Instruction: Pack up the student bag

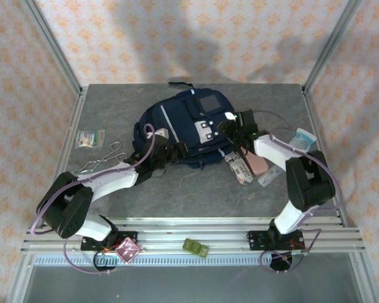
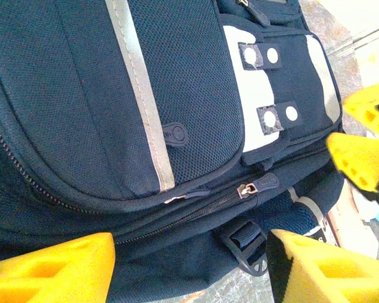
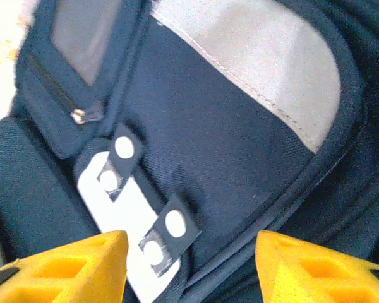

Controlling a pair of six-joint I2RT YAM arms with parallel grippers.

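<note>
Between the two grippers: the student bag (image 1: 188,123), navy, flat on the grey table (image 1: 177,196), front panel up. At its near-left edge, the left gripper (image 1: 177,150); at its right side, the right gripper (image 1: 228,128).

From the left wrist: left gripper (image 2: 189,271) released, yellow fingers (image 2: 50,268) set wide, nothing pinched between them. Directly ahead of the jaws, the bag's lower seam with a closed zipper, its metal pull (image 2: 247,188) just ahead of the right finger. A black buckle (image 2: 245,243) just inside that same finger. Farther ahead, the silver-white stripe (image 2: 142,95) running away across the mesh panel. Ahead and to the right, two snap tabs (image 2: 268,117) on a white patch. At far right, yellow tips of the right gripper (image 2: 360,136), close over the bag's edge.

From the right wrist: right gripper (image 3: 192,271) likewise released, fingers (image 3: 322,268) apart over the bag's front pocket; touching it or not, impossible to tell. Between and just ahead of the jaws, the two snap tabs (image 3: 167,230). Farther ahead and left, a small zipped pocket with a grey window patch (image 3: 88,31).

Right of the right gripper, beside the bag: a pink case (image 1: 259,163), a white printed pack (image 1: 240,169), a clear packet (image 1: 270,175), a pale blue packet (image 1: 303,137). Left of the left gripper, well apart from the bag: a small sachet (image 1: 90,138) and a thin metal tool (image 1: 107,158).
</note>
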